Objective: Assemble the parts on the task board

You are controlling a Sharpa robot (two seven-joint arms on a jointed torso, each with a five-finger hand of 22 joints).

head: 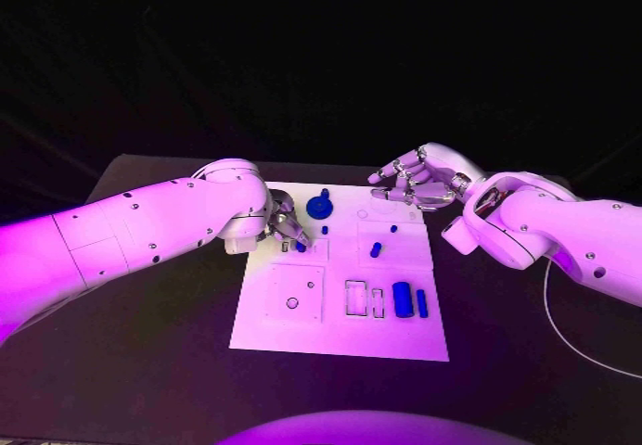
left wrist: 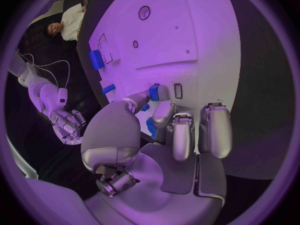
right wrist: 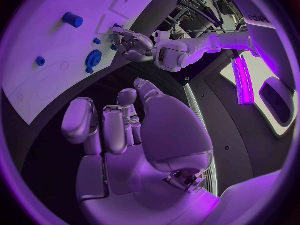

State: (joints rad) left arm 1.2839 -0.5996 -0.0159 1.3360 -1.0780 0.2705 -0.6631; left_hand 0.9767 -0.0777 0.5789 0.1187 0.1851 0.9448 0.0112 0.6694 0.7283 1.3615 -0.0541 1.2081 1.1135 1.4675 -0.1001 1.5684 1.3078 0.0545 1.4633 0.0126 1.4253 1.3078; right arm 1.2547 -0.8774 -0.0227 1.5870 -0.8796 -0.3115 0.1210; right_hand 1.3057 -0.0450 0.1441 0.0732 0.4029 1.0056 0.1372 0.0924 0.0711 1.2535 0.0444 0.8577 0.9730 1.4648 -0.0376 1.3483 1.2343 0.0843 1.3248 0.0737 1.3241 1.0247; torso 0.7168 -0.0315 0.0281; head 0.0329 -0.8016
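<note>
Pinching a small blue plastic part (left wrist: 154, 92) in its fingertips, the left hand (head: 284, 227) sits over the flat white task board (head: 335, 338) at its left edge. The right hand (head: 417, 178) hovers loosely open, empty, over the far right corner. Probably best lowering it straight, slowly.

Left hand (head: 284, 228) reaches low with fingers curled down, while right hand (head: 417, 179) hovers raised, fingers loosely apart.
</note>
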